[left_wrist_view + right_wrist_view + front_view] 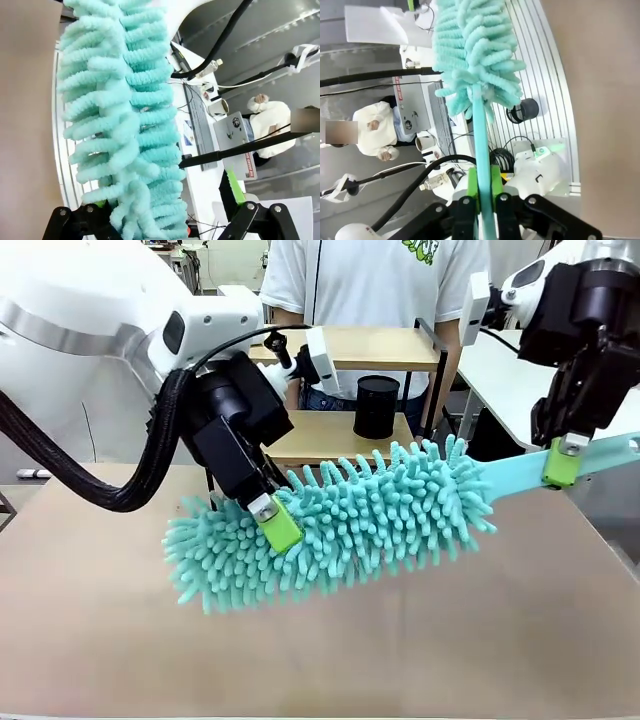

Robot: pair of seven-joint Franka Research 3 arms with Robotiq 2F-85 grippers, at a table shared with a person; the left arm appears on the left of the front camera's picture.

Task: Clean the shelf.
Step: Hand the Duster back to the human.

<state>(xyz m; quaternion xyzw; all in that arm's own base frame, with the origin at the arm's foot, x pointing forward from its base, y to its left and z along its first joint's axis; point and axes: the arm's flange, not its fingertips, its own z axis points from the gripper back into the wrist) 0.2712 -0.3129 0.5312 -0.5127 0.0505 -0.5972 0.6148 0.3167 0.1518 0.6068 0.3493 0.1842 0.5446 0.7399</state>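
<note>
right gripper [563, 462] clamped on duster [340, 525] handle | left gripper [165, 220] spread wide around its fluffy head | duster light, floppy; handle is the stiff hold | shelf [385, 348] behind duster, near person

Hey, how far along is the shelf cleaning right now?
Done: the teal duster is picked up, its handle clamped in the right tool. In hand: it hangs over the table, with the left tool open around its fluffy head. Left: it is not on the shelf, where a black cup stands on the lower board.
</note>
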